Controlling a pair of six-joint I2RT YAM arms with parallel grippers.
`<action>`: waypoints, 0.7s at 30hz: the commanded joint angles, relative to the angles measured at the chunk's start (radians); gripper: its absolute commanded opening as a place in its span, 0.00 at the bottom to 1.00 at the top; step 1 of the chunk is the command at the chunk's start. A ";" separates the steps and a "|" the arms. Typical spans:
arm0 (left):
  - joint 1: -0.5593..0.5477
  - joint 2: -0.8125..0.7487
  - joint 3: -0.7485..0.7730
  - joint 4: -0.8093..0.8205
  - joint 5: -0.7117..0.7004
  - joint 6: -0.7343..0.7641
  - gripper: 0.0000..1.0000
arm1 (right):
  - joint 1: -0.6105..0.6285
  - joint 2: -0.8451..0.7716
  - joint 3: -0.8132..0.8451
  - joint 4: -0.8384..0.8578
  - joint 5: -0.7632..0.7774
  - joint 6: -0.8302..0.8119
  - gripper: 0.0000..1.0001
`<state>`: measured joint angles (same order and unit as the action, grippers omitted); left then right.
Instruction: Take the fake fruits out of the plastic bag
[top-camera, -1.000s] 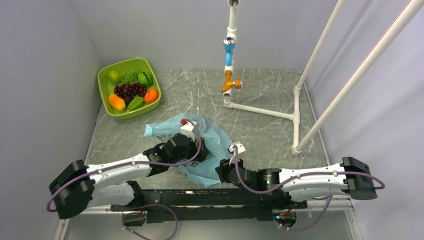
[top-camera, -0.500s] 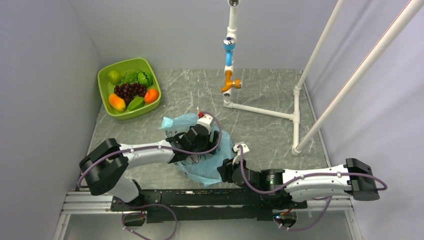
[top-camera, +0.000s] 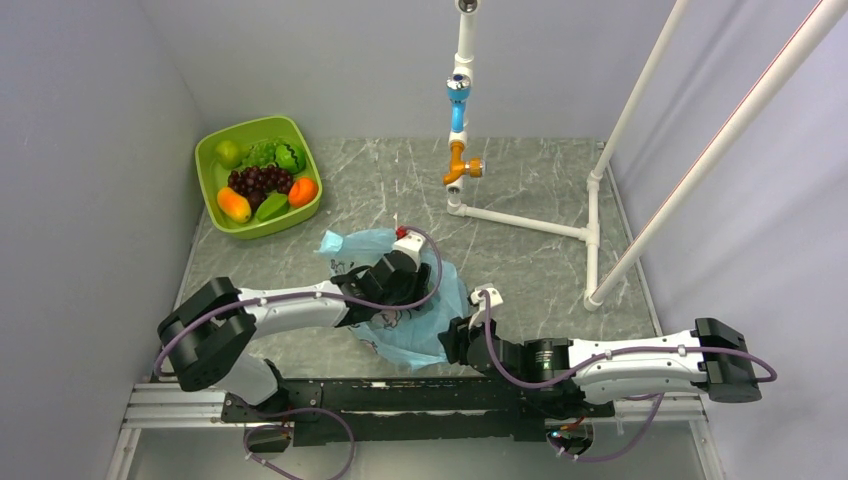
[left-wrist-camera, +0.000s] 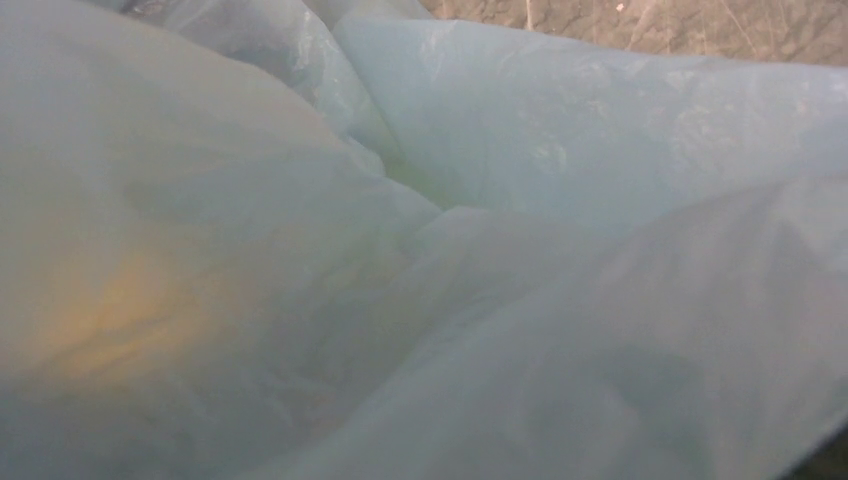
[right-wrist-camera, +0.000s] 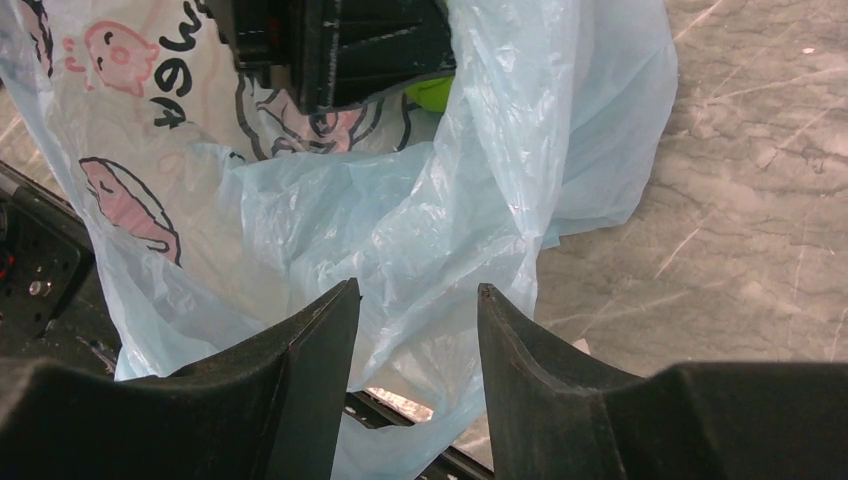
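Note:
The light-blue plastic bag (top-camera: 420, 310) lies crumpled at the table's near middle. My left gripper (top-camera: 392, 285) is pushed into it from the left, and its fingers are hidden by plastic. The left wrist view shows mostly bag film (left-wrist-camera: 560, 200), with an orange-yellow glow (left-wrist-camera: 100, 310) behind it at the left. My right gripper (right-wrist-camera: 415, 300) is open at the bag's near right edge (top-camera: 455, 338), with bag plastic (right-wrist-camera: 400, 220) just beyond its fingertips. A yellow-green fruit (right-wrist-camera: 432, 92) peeks out inside the bag under the left gripper's black body (right-wrist-camera: 340, 45).
A lime-green tub (top-camera: 210, 150) at the far left holds an orange fruit (top-camera: 302, 191), an orange-yellow one (top-camera: 234, 204), green ones, leafy greens (top-camera: 275, 155) and purple grapes (top-camera: 260, 180). A white pipe frame (top-camera: 520, 220) with a tap stands at the far right.
My left arm swung right and pushed its gripper deeper into the bag, bunching the bag rightward. My right gripper stayed nearly still at the bag's near edge.

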<state>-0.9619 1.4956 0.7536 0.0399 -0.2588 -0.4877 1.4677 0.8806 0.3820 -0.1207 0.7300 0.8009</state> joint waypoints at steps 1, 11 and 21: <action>-0.005 -0.093 -0.020 0.003 0.030 -0.030 0.51 | -0.003 -0.011 0.025 -0.011 0.040 -0.006 0.50; -0.006 -0.316 -0.082 -0.038 0.225 -0.120 0.45 | -0.039 -0.082 0.037 -0.051 0.070 -0.046 0.55; -0.005 -0.630 -0.177 -0.149 0.407 -0.168 0.45 | -0.166 -0.072 0.074 0.055 -0.025 -0.199 0.56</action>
<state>-0.9619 0.9768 0.5823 -0.0696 0.0414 -0.6270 1.3380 0.7956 0.3977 -0.1482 0.7441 0.6765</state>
